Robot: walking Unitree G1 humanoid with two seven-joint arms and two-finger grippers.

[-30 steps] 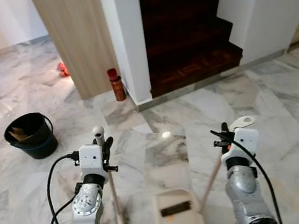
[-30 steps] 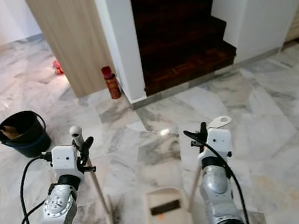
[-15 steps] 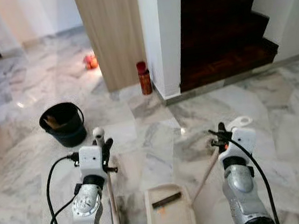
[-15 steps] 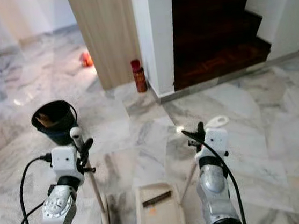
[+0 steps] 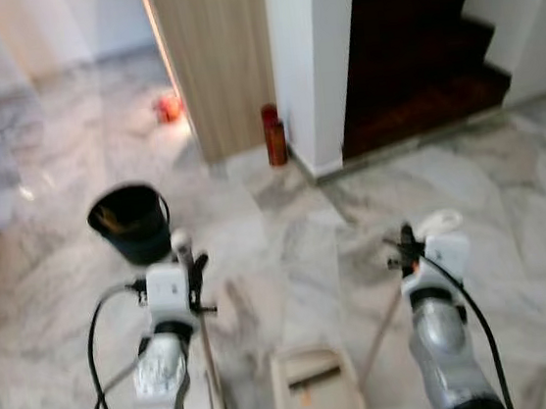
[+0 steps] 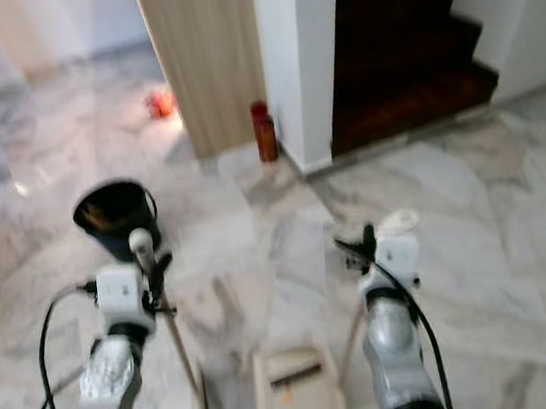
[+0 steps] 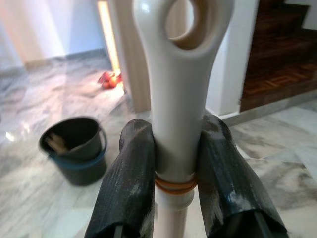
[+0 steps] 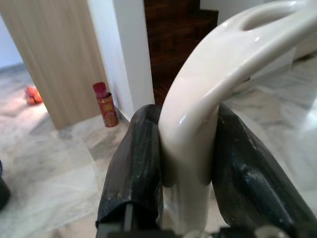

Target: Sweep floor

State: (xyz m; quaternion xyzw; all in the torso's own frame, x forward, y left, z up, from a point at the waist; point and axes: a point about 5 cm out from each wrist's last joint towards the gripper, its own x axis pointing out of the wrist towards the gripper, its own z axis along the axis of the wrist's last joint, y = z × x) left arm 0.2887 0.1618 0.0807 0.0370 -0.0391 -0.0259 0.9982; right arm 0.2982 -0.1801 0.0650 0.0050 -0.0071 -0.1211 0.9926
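1. My left gripper [image 7: 176, 163] is clamped on the broom [image 7: 174, 99] handle just under its hanging loop; the rod runs near-vertical down to the floor [image 5: 509, 197] at about 6 o'clock from my left wrist.
2. My right gripper [image 8: 185, 163] is clamped on the curved top of the dustpan [image 5: 318, 397] handle. That handle slants from my right wrist down toward 7 o'clock, ending at the pan.
3. The pan lies flat between my arms with its long axis running 12 to 6 o'clock. A dark strip and a small orange speck lie in it.
4. Compared with half a second ago, the whole scene has shifted and blurred, so I am moving, not the objects. The bucket [image 5: 135, 220] now sits nearer, at 11 o'clock just ahead of my left wrist; the red can [image 5: 273, 135] stands at 12 o'clock by the pillar.
5. My judgement: with litter in the pan and the bucket close, emptying the pan there is likely next.
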